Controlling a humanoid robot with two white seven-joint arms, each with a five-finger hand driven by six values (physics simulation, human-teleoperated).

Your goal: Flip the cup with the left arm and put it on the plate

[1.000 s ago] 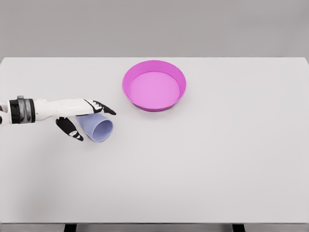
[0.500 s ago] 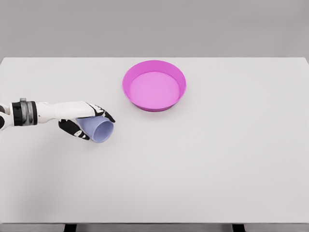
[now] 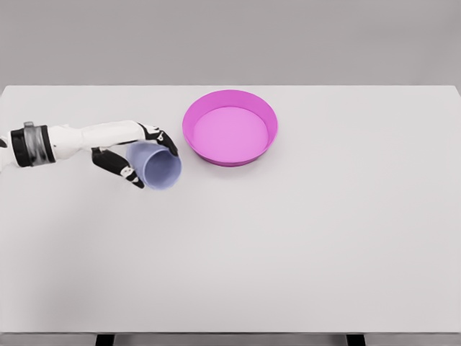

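Observation:
A pale blue cup [image 3: 155, 166] hangs a little above the white table, tilted with its open mouth facing the camera and to the right. My left hand [image 3: 137, 151] is shut on the cup, black fingers over its top and thumb under its left side. The arm comes in from the left edge. A round magenta plate [image 3: 230, 127] with a raised rim sits at the back centre of the table, just right of the cup and apart from it.
The white table [image 3: 302, 238] spans the whole view, with its far edge against a grey wall. Nothing else stands on it.
My left hand closed its fingers around the lying cup, then lifted it up and to the right toward the plate. The cup's mouth has tipped more toward the camera.

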